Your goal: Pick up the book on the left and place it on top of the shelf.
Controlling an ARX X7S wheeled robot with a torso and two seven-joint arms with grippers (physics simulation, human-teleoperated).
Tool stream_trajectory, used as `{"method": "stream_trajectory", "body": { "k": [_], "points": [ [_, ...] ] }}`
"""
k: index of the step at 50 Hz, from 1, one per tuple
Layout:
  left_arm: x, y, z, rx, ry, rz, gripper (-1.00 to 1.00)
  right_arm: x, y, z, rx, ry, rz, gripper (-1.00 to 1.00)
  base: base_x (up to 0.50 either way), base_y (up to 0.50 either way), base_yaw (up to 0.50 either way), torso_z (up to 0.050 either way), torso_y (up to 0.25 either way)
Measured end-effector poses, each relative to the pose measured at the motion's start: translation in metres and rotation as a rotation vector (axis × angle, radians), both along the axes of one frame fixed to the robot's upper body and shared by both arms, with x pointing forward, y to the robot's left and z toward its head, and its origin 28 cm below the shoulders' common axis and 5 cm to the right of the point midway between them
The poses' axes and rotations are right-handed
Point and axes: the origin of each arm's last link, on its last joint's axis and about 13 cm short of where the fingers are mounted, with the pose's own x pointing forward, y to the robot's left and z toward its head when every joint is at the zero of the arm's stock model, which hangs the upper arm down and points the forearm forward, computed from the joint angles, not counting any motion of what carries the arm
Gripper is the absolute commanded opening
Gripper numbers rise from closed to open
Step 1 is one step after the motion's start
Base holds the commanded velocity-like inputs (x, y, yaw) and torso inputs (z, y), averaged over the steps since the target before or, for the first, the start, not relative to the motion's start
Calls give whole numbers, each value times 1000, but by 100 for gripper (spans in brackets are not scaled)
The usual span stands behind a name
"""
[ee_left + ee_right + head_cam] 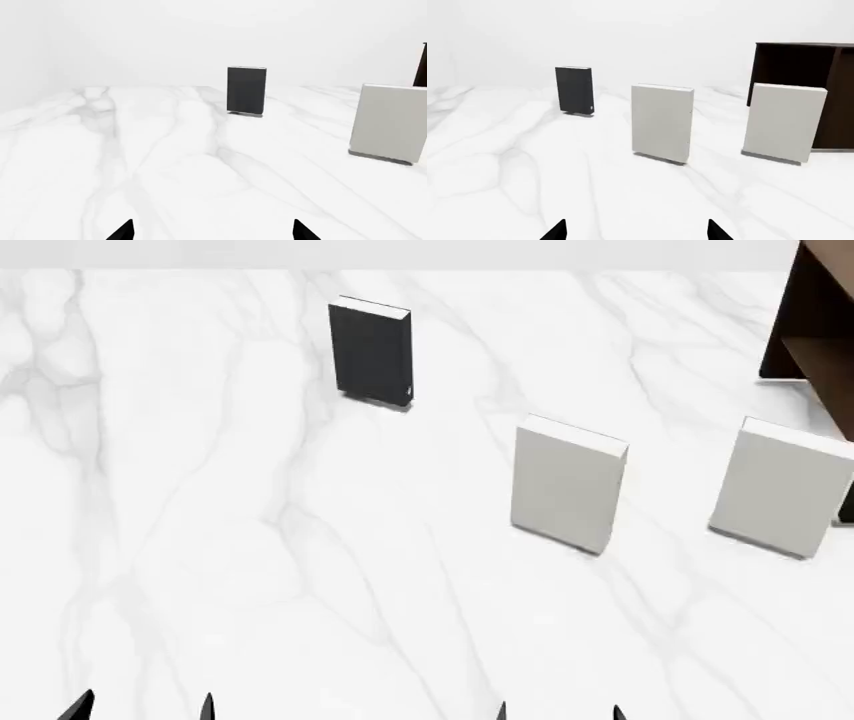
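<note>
— Where is the thin black book (371,351)?
— It stands upright near the far edge of the white marble table (200,540), alone. Two pale grey books (569,484) stand nearer the right edge, by the dark brown wooden shelf (811,330).
— And the jaws?
— The left gripper (143,708) and right gripper (558,712) are both spread apart, holding nothing, by the near edge.

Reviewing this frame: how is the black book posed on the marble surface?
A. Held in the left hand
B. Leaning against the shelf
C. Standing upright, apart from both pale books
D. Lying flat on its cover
C: the black book stands upright on the marble surface, well clear of the two pale books, the shelf and both hands.
</note>
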Motion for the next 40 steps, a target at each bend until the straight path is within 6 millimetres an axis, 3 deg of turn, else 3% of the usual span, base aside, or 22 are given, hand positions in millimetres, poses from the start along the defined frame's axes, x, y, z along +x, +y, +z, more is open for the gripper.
{"method": "stream_trajectory", "body": {
  "k": [24,35,40],
  "points": [
    [0,-1,-1,7,15,5,100,0,1,-2,-15,6,1,100,0,0,0,0,0],
    [0,0,-1,13,11,3,100,0,1,-2,-6,18,8,100,0,-477,0,0,0],
    [0,-2,-1,10,9,-3,100,0,0,-1,-13,20,-1,100,0,-62,0,0,0]
  ]
}}
